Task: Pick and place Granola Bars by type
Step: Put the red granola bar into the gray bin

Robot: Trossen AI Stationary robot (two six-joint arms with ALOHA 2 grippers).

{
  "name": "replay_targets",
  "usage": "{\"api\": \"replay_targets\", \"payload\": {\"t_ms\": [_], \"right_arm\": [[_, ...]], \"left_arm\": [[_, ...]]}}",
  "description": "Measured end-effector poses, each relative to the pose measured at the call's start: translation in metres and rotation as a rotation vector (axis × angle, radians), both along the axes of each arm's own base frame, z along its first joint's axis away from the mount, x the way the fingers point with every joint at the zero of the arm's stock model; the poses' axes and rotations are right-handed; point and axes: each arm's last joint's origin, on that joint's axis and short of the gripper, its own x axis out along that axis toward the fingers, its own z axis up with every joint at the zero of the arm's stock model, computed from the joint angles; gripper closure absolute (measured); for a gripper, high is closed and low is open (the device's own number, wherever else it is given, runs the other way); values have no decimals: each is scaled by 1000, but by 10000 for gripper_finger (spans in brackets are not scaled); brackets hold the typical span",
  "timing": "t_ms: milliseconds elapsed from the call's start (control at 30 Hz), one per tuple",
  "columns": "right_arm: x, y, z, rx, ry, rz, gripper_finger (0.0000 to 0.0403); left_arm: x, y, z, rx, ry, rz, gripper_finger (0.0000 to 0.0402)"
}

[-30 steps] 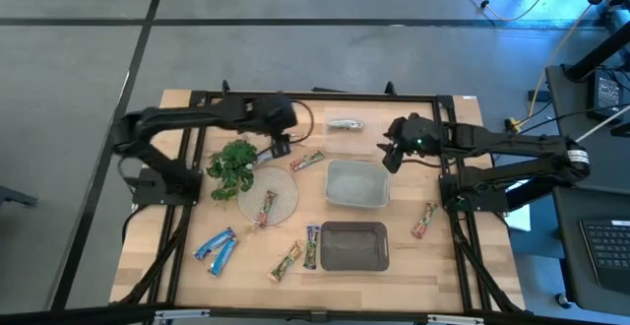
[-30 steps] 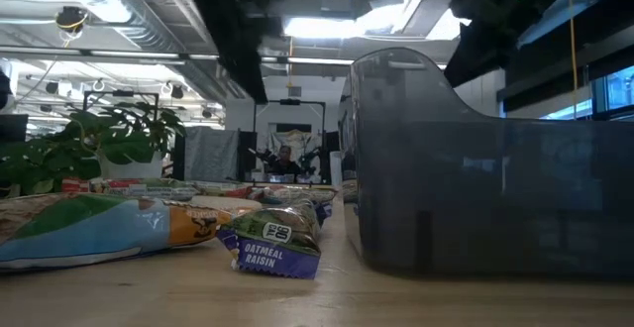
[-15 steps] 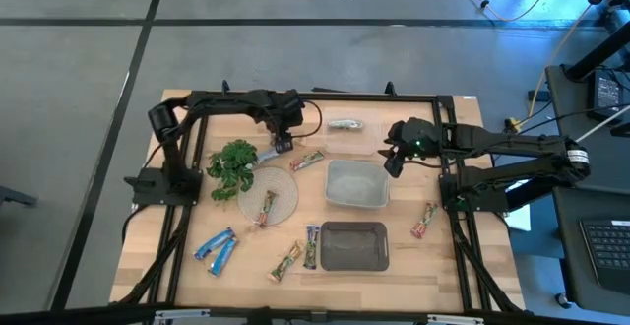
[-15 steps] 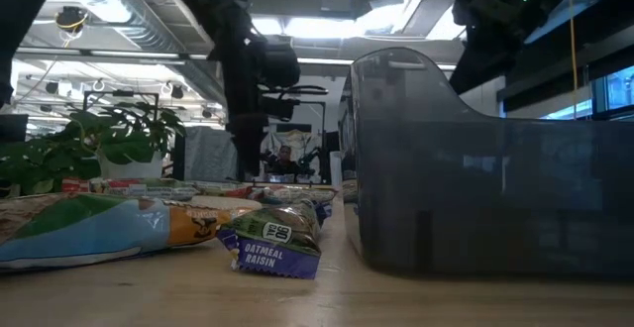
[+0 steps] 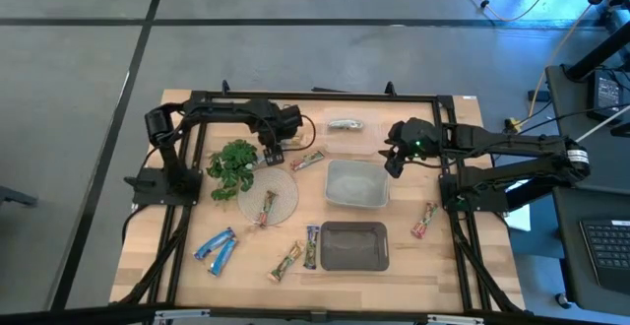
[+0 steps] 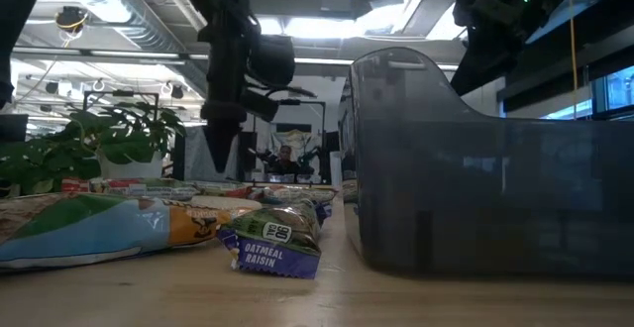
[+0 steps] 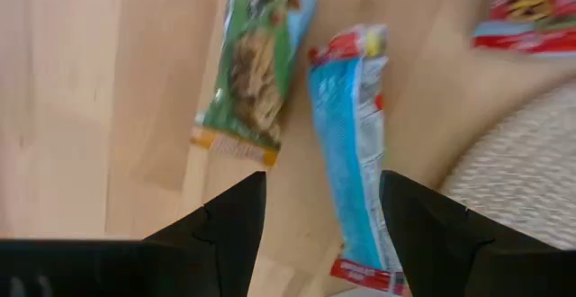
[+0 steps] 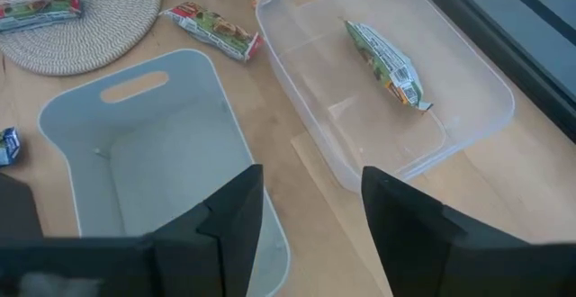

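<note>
Blue bar (image 7: 353, 148) lies on the worktop (image 5: 157, 227) right under the spread left claw (image 7: 321, 220), lined up for a pinch. Right claw (image 8: 306, 220), spread and empty, waits over the bins (image 8: 171, 144).

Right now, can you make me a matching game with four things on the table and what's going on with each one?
Things:
1. clear tray
2. pale bin
3. round mat
4. left arm's fingers

What's going on:
A. open, right above a blue bar
B. nothing inside
C. one green bar inside
D. a single bar lies on it

Pairs: 1-C, 2-B, 3-D, 4-A
</note>
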Motion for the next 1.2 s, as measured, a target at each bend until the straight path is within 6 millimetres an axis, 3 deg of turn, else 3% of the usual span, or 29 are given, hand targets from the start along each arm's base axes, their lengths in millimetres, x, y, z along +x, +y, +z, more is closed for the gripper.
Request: {"api": "replay_targets", "payload": {"t_ms": [367, 833, 967, 1200], "right_arm": [[0, 0, 0, 2, 0, -2, 211], [0, 0, 0, 2, 0, -2, 211], [0, 0, 0, 1, 1, -1, 211], [0, 0, 0, -3, 3, 4, 211]], "left_arm": [[-11, -5, -24, -32, 2, 58, 190], [-19, -10, -41, -77, 7, 49, 193], [-19, -11, -42, -71, 7, 45, 221], [-17, -10, -41, -38, -7, 10, 305]]}}
